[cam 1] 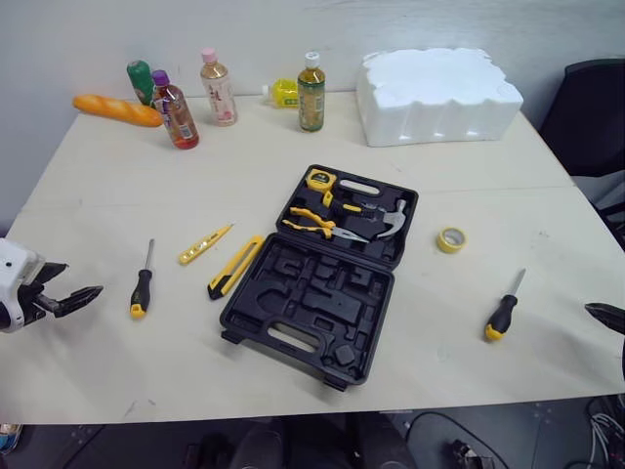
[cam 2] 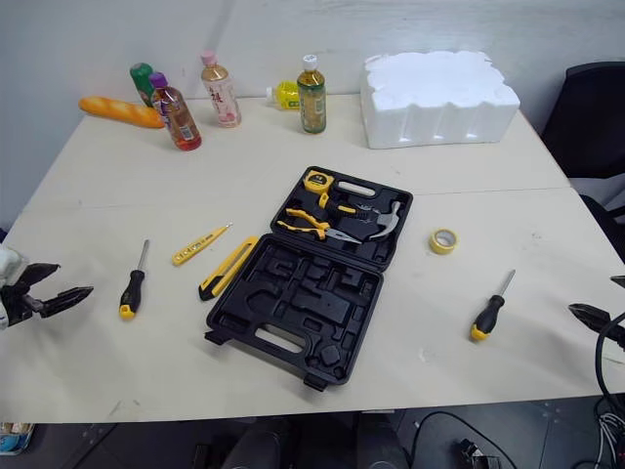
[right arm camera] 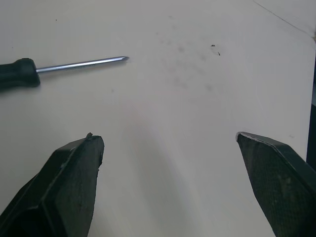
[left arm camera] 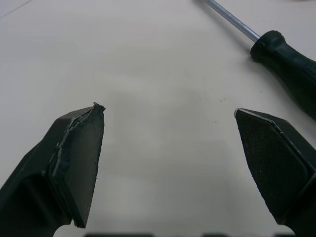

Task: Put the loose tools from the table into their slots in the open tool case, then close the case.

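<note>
The black tool case (cam 1: 311, 298) lies open at the table's middle, its near half showing bare slots. Its far half holds a tape measure (cam 1: 319, 179), pliers (cam 1: 317, 222) and a hammer (cam 1: 389, 221). Left of the case lie a yellow utility knife (cam 1: 235, 266), a small yellow tool (cam 1: 204, 244) and a black-handled screwdriver (cam 1: 143, 283). On the right lie a second screwdriver (cam 1: 503, 311) and a yellow tape roll (cam 1: 451, 239). My left gripper (cam 1: 80, 279) hovers open just left of the left screwdriver (left arm camera: 286, 59). My right gripper (cam 2: 598, 301) stands open right of the other screwdriver (right arm camera: 59, 66).
Several bottles (cam 1: 312, 92) and a bread loaf (cam 1: 117, 109) line the far edge. A white foam block (cam 1: 437, 93) sits at the far right. A black chair (cam 1: 591, 117) stands beyond the table's right side. Bare tabletop (cam 1: 176, 362) surrounds the case.
</note>
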Available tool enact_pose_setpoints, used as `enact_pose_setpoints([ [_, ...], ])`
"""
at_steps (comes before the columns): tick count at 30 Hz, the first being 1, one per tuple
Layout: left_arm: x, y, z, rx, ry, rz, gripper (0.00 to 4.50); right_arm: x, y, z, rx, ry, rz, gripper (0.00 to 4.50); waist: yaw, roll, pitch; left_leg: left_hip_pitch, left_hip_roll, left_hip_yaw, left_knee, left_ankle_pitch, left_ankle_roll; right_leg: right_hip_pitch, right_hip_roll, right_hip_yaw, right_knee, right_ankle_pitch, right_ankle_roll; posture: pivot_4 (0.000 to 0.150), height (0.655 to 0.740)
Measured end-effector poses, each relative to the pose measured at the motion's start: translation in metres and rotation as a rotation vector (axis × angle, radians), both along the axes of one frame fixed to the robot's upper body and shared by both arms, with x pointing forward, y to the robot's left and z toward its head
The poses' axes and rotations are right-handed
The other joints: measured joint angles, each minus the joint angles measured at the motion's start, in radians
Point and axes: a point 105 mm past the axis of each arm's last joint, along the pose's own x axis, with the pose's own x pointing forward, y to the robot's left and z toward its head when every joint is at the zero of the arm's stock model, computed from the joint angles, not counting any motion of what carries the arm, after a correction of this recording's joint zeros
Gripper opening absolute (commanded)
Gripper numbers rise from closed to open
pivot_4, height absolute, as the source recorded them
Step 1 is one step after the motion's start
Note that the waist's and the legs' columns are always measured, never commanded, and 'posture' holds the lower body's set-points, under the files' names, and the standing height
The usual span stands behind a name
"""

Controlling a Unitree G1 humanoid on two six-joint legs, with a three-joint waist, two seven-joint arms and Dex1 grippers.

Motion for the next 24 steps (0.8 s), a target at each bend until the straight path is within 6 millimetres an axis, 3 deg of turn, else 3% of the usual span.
enact_pose_setpoints([
  [9,0.01,-0.005,-0.002,-0.021,-0.006,-0.002,4.43,-0.002,-0.002,-0.002,-0.001,0.006,-0.023,4.5,0.0,0.0,0.0,0.001,0.0,0.001,0.001,0.0,0.0,-0.001,0.0,0.0,0.002,0.0,0.0,0.15,0.7383],
  [12,0.021,-0.014,0.003,-0.057,-0.034,-0.017,4.43,-0.001,-0.001,-0.002,-0.002,-0.003,-0.025,4.5,0.001,0.0,0.0,0.0,0.0,0.001,0.002,0.0,0.0,-0.001,0.0,0.0,0.004,0.0,0.0,0.15,0.7383],
  [15,0.032,-0.031,0.015,-0.068,-0.066,-0.07,4.43,0.005,0.013,0.003,0.061,-0.064,0.001,4.5,0.002,0.0,0.0,0.0,0.0,0.001,0.003,0.0,-0.001,-0.001,0.0,0.0,0.004,0.0,0.0,0.15,0.7383],
  [17,0.045,-0.052,0.024,-0.101,-0.1,-0.123,4.43,0.01,0.026,0.005,0.097,-0.096,0.029,4.5,0.006,0.0,0.0,0.0,0.0,0.0,0.003,0.001,-0.001,0.0,0.0,0.0,0.005,0.0,0.001,0.15,0.7383],
  [19,0.068,-0.113,0.033,-0.18,-0.143,-0.264,4.43,0.023,0.056,0.006,0.113,-0.128,0.11,4.5,0.02,0.0,0.0,-0.001,-0.001,0.0,0.008,0.001,-0.001,0.0,0.0,0.0,0.007,0.001,0.002,0.15,0.7383],
  [21,0.074,-0.164,0.033,-0.207,-0.13,-0.391,4.43,0.033,0.079,0.007,0.115,-0.143,0.165,4.5,0.025,0.0,0.0,-0.002,-0.001,0.0,0.01,0.003,-0.005,0.0,0.0,0.0,0.009,0.001,0.003,0.15,0.7383],
  [23,0.076,-0.191,0.033,-0.231,-0.111,-0.437,4.43,0.043,0.094,0.007,0.142,-0.161,0.159,4.5,0.024,-0.001,0.0,-0.003,-0.001,0.001,0.01,0.004,-0.006,-0.001,0.001,0.001,0.011,0.001,0.003,0.15,0.7383],
  [24,0.077,-0.194,0.034,-0.235,-0.111,-0.437,4.43,0.044,0.096,0.007,0.146,-0.163,0.155,4.5,0.024,-0.001,0.0,-0.003,-0.001,0.001,0.01,0.004,-0.006,-0.001,0.001,0.001,0.011,0.001,0.003,0.15,0.7383],
])
